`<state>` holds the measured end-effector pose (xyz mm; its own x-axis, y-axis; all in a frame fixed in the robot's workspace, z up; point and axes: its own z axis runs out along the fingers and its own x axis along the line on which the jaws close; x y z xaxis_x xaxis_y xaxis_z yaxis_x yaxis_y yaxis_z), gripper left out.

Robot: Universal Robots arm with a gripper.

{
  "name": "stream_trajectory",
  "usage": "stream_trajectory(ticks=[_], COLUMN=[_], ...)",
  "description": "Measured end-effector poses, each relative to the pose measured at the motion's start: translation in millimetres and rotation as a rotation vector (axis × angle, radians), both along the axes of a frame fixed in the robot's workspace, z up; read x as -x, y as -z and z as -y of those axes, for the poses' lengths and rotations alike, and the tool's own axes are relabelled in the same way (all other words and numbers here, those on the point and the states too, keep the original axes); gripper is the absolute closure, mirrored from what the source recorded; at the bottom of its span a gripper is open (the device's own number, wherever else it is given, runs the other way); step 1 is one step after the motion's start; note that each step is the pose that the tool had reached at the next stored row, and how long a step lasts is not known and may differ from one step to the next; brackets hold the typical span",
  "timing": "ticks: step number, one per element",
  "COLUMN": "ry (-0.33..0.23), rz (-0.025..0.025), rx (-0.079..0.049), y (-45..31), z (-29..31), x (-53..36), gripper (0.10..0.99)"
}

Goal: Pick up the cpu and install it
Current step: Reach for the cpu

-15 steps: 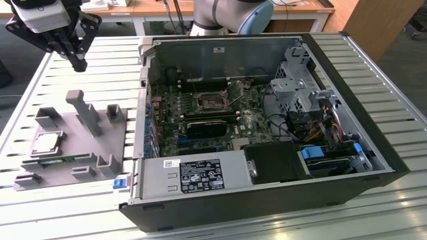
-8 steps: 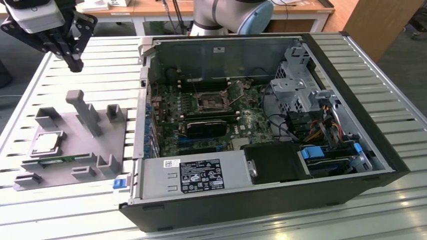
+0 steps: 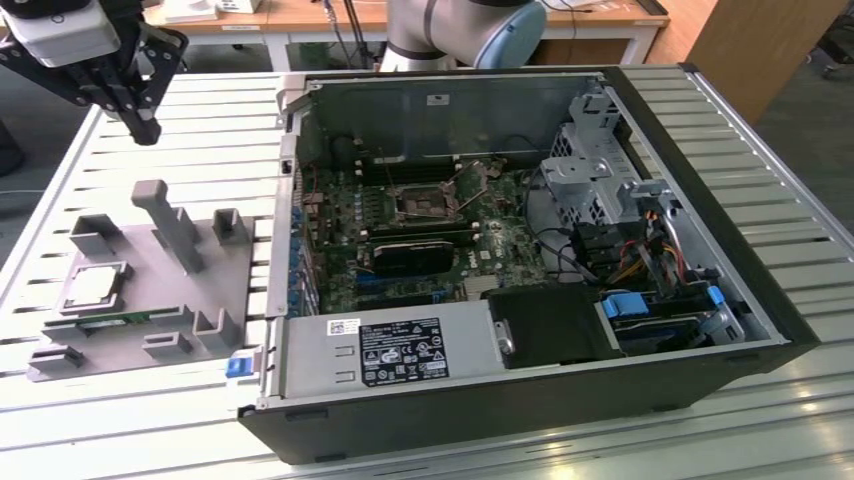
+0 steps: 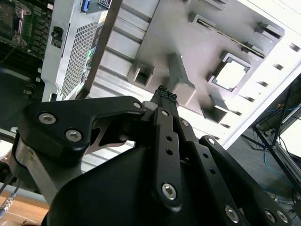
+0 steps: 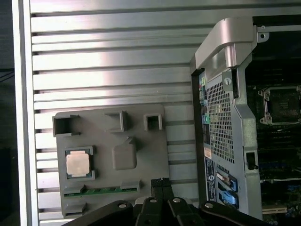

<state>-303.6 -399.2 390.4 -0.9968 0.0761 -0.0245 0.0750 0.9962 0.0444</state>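
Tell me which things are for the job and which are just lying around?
For the job:
- cpu, sitting in the grey holder
- gripper, shut, hanging over the table
- socket inside the computer

Just lying about:
- memory stick in the holder
- silver power box

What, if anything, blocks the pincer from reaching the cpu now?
Likely nothing, so yes: the cpu lies uncovered in the grey holder, the pincer hangs in open air higher up, and the tall post stands apart from it.
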Motion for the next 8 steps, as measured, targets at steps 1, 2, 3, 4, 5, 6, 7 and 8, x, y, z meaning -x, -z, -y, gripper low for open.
stream_trajectory(ticks=[1,2,3,4,5,6,7,8], ry=[0.0,0.0,0.0,0.0,0.0,0.0,0.0,0.0], rz=[0.0,0.0,-0.0001,0.0,-0.0001,0.0,0.0,0.0], rx=[0.0,0.0,0.0,0.0,0.0,0.0,0.0,0.0], y=[0.0,0.0,0.0,0.1,0.1,0.1,0.1,0.1], z=[0.0,0.0,0.0,0.0,0.0,0.0,0.0,0.0], x=[0.4,0.9,1.5,2.0,2.5,3.0,3.5,3.9], gripper=[0.98,0.98,0.98,0.98,0.98,0.98,0.98,0.98])
